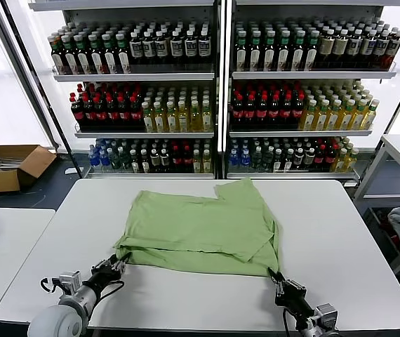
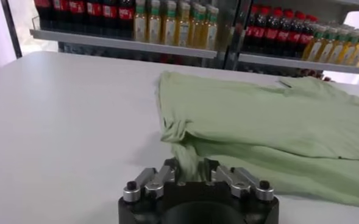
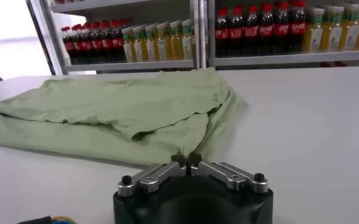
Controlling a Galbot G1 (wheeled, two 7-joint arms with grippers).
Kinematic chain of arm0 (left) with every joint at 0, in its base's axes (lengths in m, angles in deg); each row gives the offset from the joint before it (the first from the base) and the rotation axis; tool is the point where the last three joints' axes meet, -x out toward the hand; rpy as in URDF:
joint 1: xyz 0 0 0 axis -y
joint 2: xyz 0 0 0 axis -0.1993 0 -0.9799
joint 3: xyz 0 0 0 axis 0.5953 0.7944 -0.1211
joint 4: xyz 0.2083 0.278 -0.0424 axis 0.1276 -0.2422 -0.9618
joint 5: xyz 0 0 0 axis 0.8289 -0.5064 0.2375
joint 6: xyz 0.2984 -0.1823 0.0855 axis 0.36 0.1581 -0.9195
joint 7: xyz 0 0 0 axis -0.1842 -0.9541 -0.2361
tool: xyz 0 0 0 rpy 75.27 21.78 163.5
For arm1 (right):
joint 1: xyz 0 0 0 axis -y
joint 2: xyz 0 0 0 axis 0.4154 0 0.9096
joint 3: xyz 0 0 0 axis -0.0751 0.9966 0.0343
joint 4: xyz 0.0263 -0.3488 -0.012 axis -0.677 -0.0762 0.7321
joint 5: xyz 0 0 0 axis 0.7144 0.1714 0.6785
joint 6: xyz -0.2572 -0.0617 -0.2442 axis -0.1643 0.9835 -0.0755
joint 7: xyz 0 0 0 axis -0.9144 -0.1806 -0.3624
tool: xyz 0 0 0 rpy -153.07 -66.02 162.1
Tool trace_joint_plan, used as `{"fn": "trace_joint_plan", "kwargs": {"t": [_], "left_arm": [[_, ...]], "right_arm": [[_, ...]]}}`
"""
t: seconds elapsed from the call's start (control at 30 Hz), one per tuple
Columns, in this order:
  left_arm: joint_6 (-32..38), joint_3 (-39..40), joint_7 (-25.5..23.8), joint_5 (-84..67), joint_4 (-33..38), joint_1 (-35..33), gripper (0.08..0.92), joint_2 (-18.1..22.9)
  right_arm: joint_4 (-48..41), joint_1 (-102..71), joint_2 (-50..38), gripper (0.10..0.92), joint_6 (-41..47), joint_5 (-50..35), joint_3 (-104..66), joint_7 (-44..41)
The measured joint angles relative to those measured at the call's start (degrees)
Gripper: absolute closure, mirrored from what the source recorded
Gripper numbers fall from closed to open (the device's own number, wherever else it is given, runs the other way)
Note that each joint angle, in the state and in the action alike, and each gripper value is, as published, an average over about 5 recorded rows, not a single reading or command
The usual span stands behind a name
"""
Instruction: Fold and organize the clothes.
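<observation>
The right end effector pinches the shirt's near hem; the left one is closing on it.
Light olive-green cotton polo shirt point(image 1: 198, 228) lies part-folded on white desk point(image 1: 347, 239); left end effector point(image 1: 121, 261) is closing on fabric and right end effector point(image 1: 274, 276) clamps it; further folds remain.

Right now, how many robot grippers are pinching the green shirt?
1. The left gripper is still closing on the green shirt's near left corner; the right gripper is shut on its near right corner. No other grippers are in view.
</observation>
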Motion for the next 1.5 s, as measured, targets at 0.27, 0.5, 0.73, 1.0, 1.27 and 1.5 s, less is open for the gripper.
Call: {"fn": "trace_joint_plan", "kwargs": {"t": [0.27,0.5,0.73,1.0,1.27,1.5], "left_arm": [[-0.3,-1.0,-0.7,-0.2,1.8,-2.1,0.907,-1.1],[0.0,-4.0,-1.0,1.0,6.3,-7.0,0.909,-1.3],[-0.3,-8.5,-1.2,2.8,12.4,-14.2,0.909,0.1],[0.6,-12.7,-1.7,4.8,17.7,-23.2,0.909,3.1],[0.4,-15.3,-1.9,5.5,20.4,-27.6,0.793,4.7],[-0.6,-18.6,-1.8,4.9,21.5,-28.0,0.585,4.7]], "right_arm": [[1.4,-1.4,-0.9,0.906,0.7,-0.8,-0.7,-0.7],[4.0,-4.0,-1.2,0.906,1.0,-0.7,-1.9,-1.7],[7.4,-8.5,-0.7,0.906,0.4,0.3,-3.4,-2.8],[11.7,-15.2,0.4,0.906,-0.8,2.3,-4.2,-3.0],[15.4,-20.2,1.0,0.731,-1.8,3.6,-4.1,-2.0],[17.3,-20.4,0.3,0.532,-2.3,1.7,-5.9,-1.6]]}}
